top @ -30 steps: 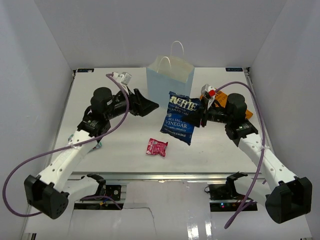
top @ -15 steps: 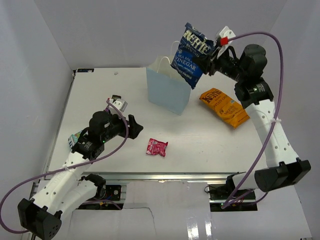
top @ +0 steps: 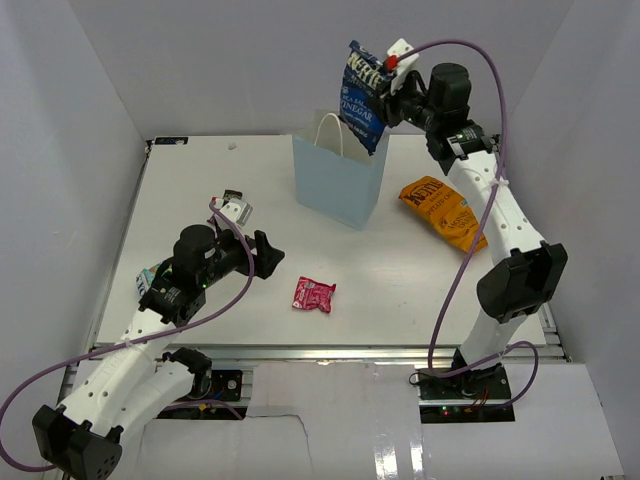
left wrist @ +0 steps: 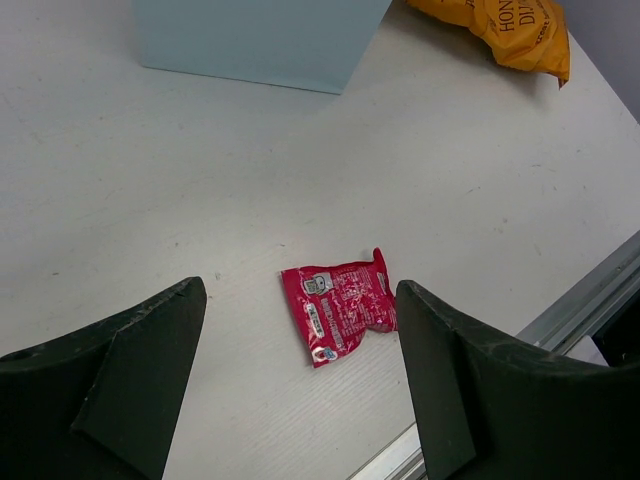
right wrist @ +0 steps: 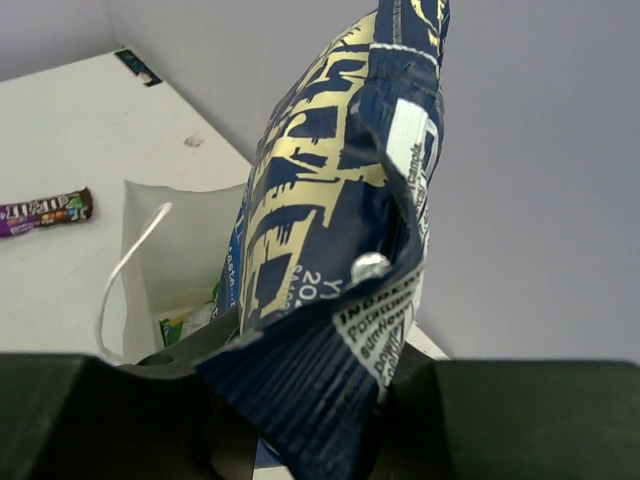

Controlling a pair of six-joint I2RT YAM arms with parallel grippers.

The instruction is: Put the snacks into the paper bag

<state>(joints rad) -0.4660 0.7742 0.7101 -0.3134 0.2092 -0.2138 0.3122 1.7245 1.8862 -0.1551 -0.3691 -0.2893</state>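
Right jaws grip the blue chip bag, hanging long-axis down just above the paper bag, seemingly over its mouth. Left jaws gape wide near the pink packet.

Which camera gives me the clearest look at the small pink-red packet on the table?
The left wrist view: the pink-red packet lies large in frame, flat on the table, its label print visible. The top external view shows it only as a small red patch. The right wrist view misses it.
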